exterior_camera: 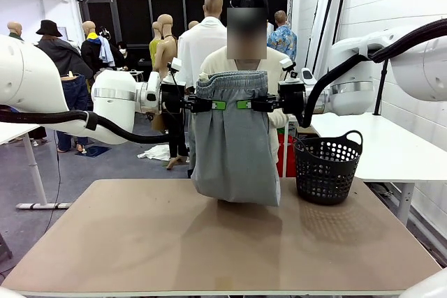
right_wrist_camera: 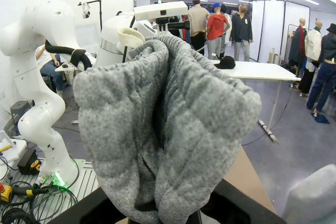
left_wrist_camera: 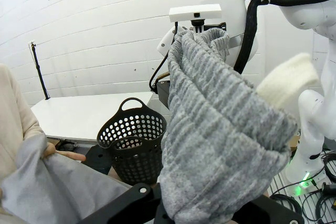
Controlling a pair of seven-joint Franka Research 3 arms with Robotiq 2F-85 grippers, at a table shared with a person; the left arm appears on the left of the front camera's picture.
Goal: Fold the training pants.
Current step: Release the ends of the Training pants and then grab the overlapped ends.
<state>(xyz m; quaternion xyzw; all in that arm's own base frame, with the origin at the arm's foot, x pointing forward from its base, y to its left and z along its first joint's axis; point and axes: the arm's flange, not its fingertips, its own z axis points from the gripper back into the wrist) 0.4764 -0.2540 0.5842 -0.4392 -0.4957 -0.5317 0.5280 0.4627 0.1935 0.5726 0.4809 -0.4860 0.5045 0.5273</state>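
I count one pair of pants. Two arms, left arm and right arm, and two grippers, left gripper and right gripper. One basket. Three tables: one brown table, two white tables. One person at the far side.

Person mostly behind training pants; left claw, right claw tips buried in waistband.

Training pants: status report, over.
Left gripper, right gripper: jaws shut on the waistband. Training pants hang, lower end at the table. Black basket stands clear, rightward.
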